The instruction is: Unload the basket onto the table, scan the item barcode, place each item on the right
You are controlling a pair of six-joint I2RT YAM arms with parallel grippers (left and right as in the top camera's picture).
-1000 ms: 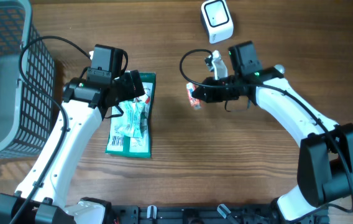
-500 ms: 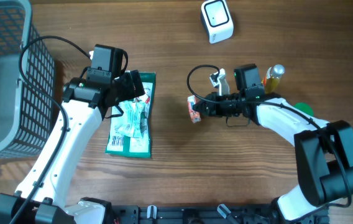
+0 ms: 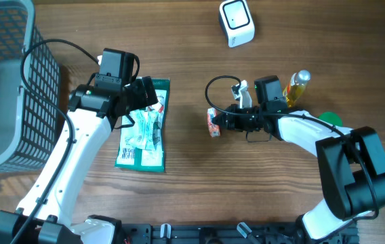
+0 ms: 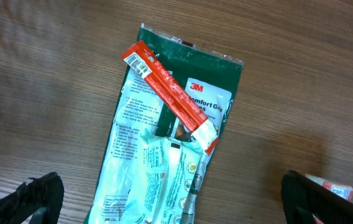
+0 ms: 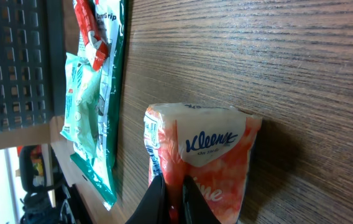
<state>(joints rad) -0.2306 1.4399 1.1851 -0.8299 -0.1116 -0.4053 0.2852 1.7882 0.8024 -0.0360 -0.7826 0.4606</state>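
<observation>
1. Gripping a small orange-and-white Kleenex tissue pack (image 3: pixel 213 122), the right pincer (image 3: pixel 222 122) has its fingers drawn narrow onto one end of the pack. The right wrist view shows the two dark tips pinching the wrapper.
2. That pack sits near the middle of the tabletop (image 3: pixel 192 196), well below the white scanner (image 3: pixel 236 22) at the far edge and well apart from it. It is close to the wood, but I cannot tell whether it touches.
3. The right arm reaches leftward from its base, with the pincer pointing toward the left arm's side.
4. The left pincer (image 3: pixel 145 97) stands wide and holds nothing. In its wrist view the two fingertips show only at the lower corners of the frame, far apart.
5. Beneath the left pincer a green package (image 4: pixel 220 68) with 3M printing lies flat on the wood.
6. A red sachet (image 4: pixel 170 93) with a barcode at its upper end lies diagonally across that package, and pale green packets (image 4: pixel 164 174) overlap its lower half.
7. A grey mesh basket (image 3: pixel 43 68) stands at the left edge of the tabletop, beside the left arm.
8. A small bottle (image 3: pixel 295 86) of yellow liquid is just behind the right arm, and a green object (image 3: pixel 329 118) shows partly beside that arm's forearm.
</observation>
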